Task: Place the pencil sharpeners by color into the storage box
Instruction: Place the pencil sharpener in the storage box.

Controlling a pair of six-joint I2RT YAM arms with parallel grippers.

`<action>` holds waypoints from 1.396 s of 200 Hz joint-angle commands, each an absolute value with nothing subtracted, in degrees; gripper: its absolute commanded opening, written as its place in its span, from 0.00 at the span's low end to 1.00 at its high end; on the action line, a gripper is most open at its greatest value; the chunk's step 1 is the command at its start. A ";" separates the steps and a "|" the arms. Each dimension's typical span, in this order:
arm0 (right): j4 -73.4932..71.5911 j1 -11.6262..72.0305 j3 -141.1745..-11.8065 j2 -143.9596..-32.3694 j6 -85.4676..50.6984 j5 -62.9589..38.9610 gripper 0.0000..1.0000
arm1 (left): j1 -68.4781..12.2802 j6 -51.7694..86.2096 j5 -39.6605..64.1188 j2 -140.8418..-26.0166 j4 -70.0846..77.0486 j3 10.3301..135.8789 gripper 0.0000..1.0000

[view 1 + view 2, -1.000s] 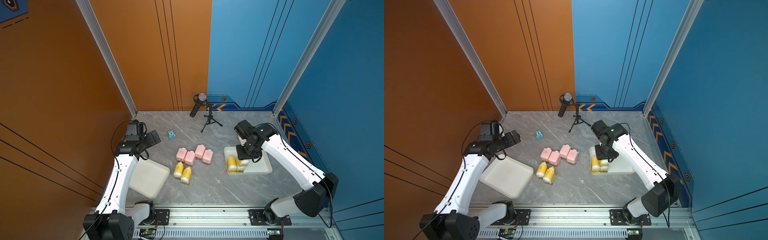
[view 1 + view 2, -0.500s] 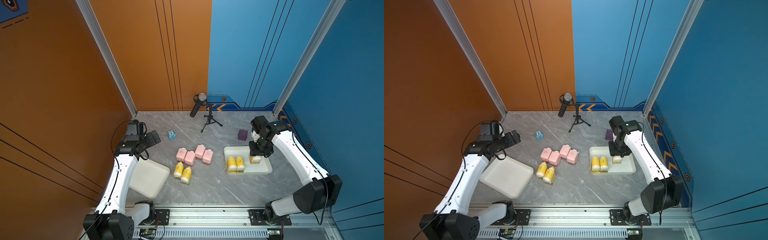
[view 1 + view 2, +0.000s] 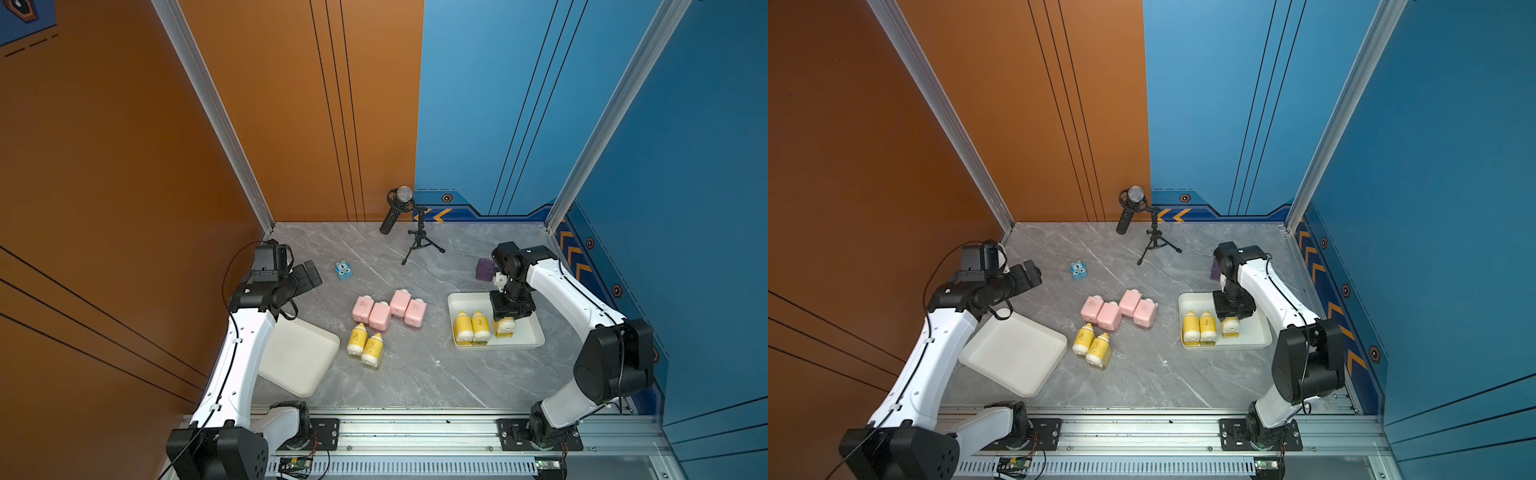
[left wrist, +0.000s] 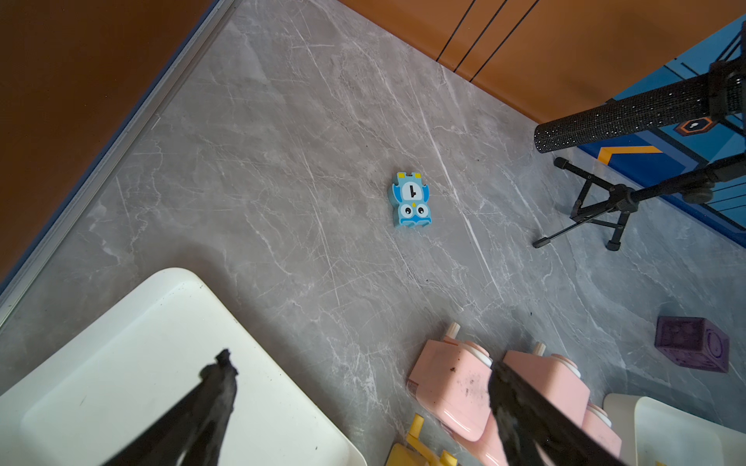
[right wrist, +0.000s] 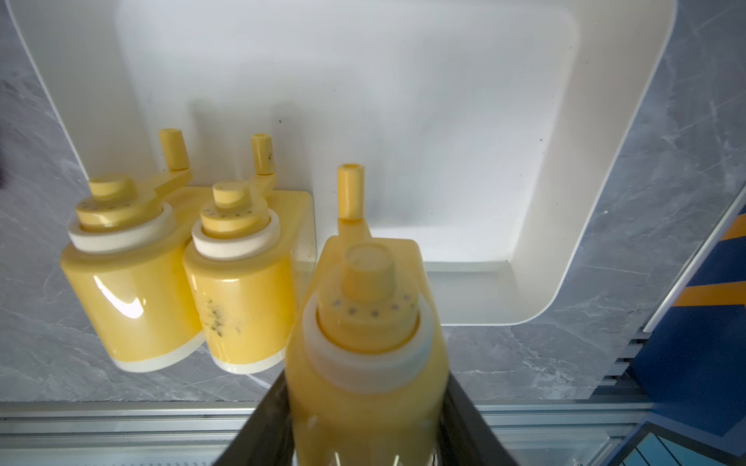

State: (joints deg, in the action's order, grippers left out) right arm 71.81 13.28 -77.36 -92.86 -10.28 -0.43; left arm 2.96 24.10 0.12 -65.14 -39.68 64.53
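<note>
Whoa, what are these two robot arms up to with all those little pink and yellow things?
They are sorting pencil sharpeners by color. The right gripper holds a yellow sharpener at the right white tray, beside two yellow ones already in it. The left gripper hangs open and empty by the left tray, which holds nothing. Four pink sharpeners and two more yellow ones lie on the table between.

The yellow sharpener (image 3: 504, 329) is repositioned over the tray (image 3: 532, 338)
Clamped in the right gripper (image 5: 367, 427), it is carried rightward, then brought back beside the two lying sharpeners (image 3: 462, 328); the purple cube (image 3: 484, 269) is uncovered.
</note>
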 commanded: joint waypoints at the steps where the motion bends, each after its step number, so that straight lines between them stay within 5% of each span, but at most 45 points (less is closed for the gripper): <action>1: 70.27 13.01 -76.57 -94.02 -9.50 -1.09 0.30 | 3.25 24.79 0.92 -64.86 -39.64 63.60 0.98; 279: 61.35 11.80 -67.26 -96.38 -12.14 -4.30 0.39 | 2.99 24.61 1.01 -65.05 -39.37 63.46 0.98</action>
